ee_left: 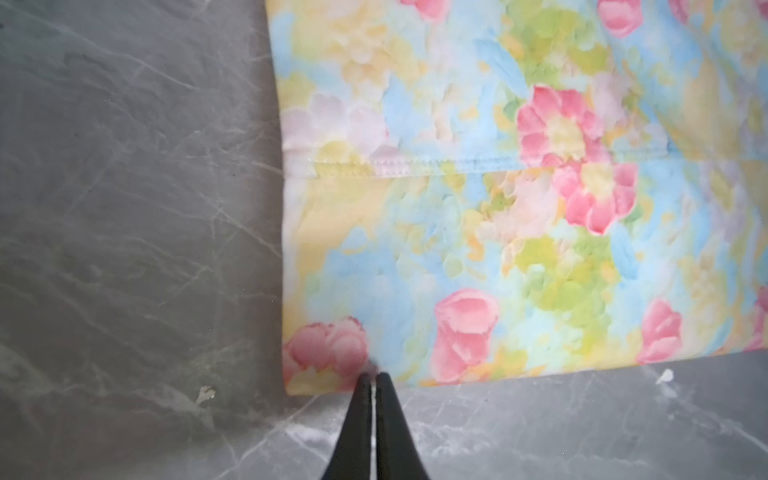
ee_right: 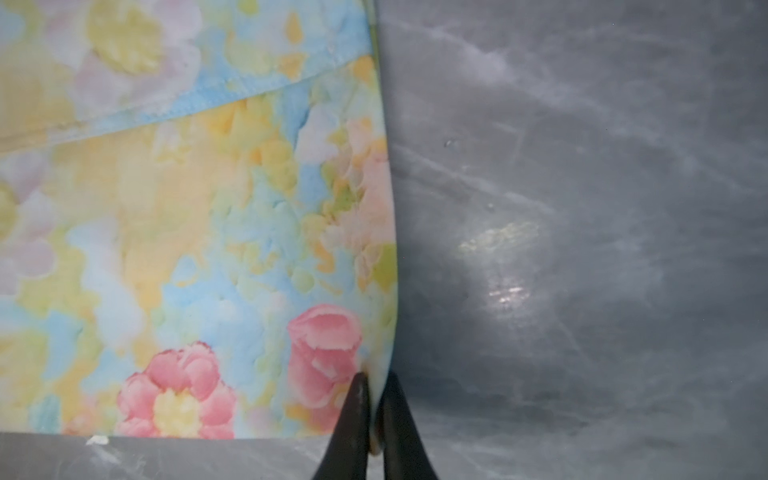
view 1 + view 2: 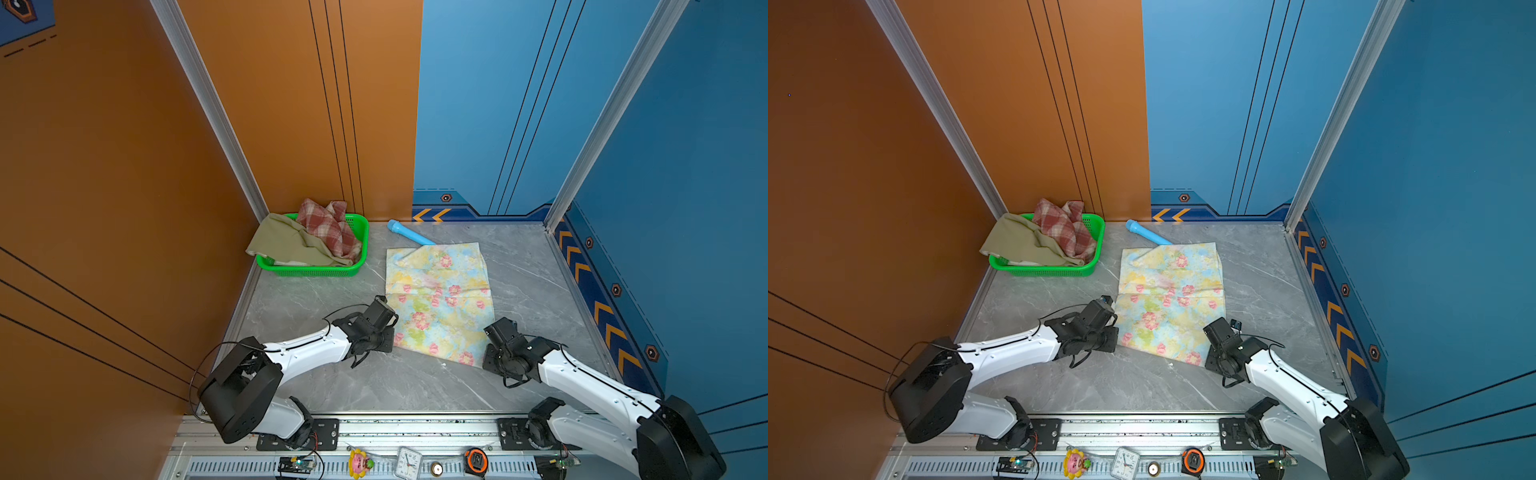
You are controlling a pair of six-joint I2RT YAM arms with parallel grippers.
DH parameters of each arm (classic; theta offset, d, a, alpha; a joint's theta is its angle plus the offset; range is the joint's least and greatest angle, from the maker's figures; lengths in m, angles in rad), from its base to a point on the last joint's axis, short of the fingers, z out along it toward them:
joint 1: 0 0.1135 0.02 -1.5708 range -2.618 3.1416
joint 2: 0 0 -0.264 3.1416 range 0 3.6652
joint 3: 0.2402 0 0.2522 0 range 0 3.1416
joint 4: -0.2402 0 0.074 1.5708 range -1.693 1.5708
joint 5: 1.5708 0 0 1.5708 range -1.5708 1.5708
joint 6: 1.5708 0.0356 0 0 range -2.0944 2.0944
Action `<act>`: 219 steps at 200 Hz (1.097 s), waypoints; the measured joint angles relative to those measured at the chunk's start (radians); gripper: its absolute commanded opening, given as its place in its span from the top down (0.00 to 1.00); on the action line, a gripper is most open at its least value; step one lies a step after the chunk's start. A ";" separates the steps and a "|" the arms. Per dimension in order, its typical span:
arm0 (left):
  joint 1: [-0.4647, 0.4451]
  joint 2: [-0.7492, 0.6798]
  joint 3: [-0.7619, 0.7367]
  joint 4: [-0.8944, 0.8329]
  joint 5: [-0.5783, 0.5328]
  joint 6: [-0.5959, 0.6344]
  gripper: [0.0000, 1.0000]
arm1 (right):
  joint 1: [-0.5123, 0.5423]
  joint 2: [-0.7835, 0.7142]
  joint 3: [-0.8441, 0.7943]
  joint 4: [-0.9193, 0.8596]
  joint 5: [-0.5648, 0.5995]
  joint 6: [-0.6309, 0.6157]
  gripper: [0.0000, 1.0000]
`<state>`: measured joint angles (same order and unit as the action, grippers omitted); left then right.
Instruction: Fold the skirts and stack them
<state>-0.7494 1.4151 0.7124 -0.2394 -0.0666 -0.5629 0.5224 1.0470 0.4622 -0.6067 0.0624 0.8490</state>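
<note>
Left gripper (image 1: 372, 375) and right gripper (image 2: 374, 377) each pinch a near corner of the floral skirt (image 3: 440, 299) (spread flat toward the desk's (image 3: 332, 386) far edge), seemingly to fold it

The floral skirt (image 3: 438, 299), pastel blue and yellow with pink flowers, lies spread flat on the grey table (image 3: 332, 374), a bit right of the middle, with a stitched hem edge running across it halfway. The other two are just bunched up in the green basket (image 3: 316, 272) in the far left corner. The red-and-cream plaid skirt (image 3: 328, 226) is crumpled at the back, and the olive-green skirt (image 3: 286, 245) is draped over the left rim.
</note>
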 measured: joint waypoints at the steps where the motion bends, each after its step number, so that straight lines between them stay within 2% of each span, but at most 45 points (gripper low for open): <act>1: 0.000 -0.001 0.000 0.000 0.000 -0.002 1.00 | -0.001 0.000 0.002 -0.001 -0.001 0.000 1.00; 30: 0.019 -0.029 0.064 -0.045 0.008 0.021 1.00 | -0.061 -0.006 0.100 -0.037 -0.006 -0.045 1.00; 54: 0.078 -0.027 0.130 -0.050 0.037 0.040 1.00 | -0.158 0.005 0.185 -0.040 -0.032 -0.095 1.00; 81: 0.149 0.059 0.214 -0.059 0.070 0.061 1.00 | -0.248 0.091 0.257 -0.036 -0.063 -0.149 0.99; 93: 0.166 0.116 0.246 -0.062 0.080 0.069 0.89 | -0.274 0.147 0.277 -0.027 -0.076 -0.170 0.96; 105: 0.170 0.166 0.266 -0.069 0.093 0.082 0.69 | -0.293 0.203 0.290 -0.021 -0.094 -0.183 0.91; 112: 0.169 0.186 0.269 -0.071 0.102 0.086 0.60 | -0.302 0.239 0.297 -0.013 -0.107 -0.191 0.84; 128: 0.162 0.210 0.269 -0.090 0.117 0.079 0.51 | -0.313 0.300 0.305 0.002 -0.128 -0.212 0.76; 142: 0.154 0.210 0.269 -0.102 0.122 0.082 0.45 | -0.314 0.325 0.306 0.007 -0.140 -0.224 0.63; 151: 0.148 0.206 0.267 -0.103 0.124 0.086 0.42 | -0.314 0.326 0.306 0.008 -0.143 -0.220 0.52; 171: 0.137 0.176 0.235 -0.108 0.124 0.077 0.39 | -0.315 0.325 0.306 0.011 -0.149 -0.239 0.44; 197: 0.113 0.108 0.180 -0.129 0.121 0.068 0.39 | -0.315 0.297 0.299 0.009 -0.145 -0.244 0.42; 219: 0.084 0.066 0.142 -0.128 0.119 0.057 0.40 | -0.315 0.207 0.263 0.005 -0.137 -0.242 0.42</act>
<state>-0.6651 1.4815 0.8539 -0.3676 0.0528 -0.5060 0.2073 1.2537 0.7250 -0.6022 -0.0746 0.6067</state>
